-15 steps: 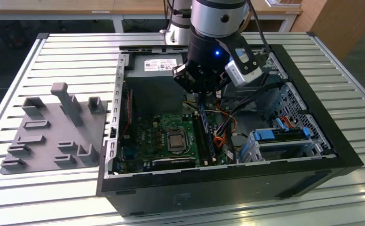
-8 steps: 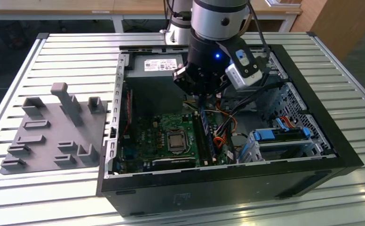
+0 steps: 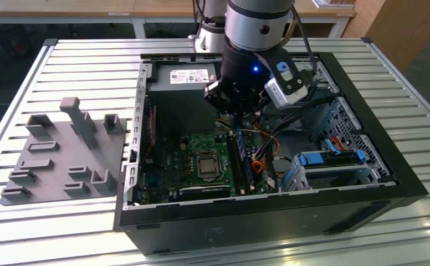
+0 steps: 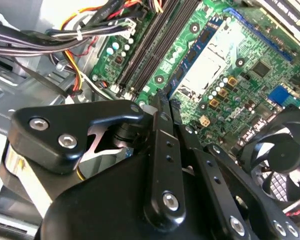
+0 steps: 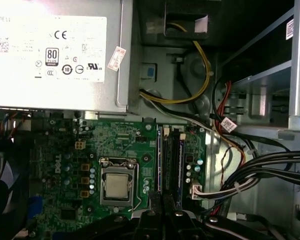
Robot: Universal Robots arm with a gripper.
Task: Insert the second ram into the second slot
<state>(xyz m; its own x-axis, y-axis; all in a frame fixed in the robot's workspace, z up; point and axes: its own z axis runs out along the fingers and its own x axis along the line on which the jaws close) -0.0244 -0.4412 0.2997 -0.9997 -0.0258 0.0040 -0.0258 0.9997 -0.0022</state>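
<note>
One end effector point(image 4: 162, 100), one computer case point(image 3: 274, 221), one motherboard point(image 3: 193, 144) — one grey fixture point(image 3: 60, 160)

Robotics lab, slatted metal table point(image 3: 75, 61), open computer point(image 3: 259, 221)

exterior view: high, oblique, whole case point(image 3: 237, 224) | both wrist views: close above, sharing motherboard point(image 5: 60, 145)

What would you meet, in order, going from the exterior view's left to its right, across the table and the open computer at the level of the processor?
Grey holder plate → processor socket → memory slots → blue drive latch.
</note>
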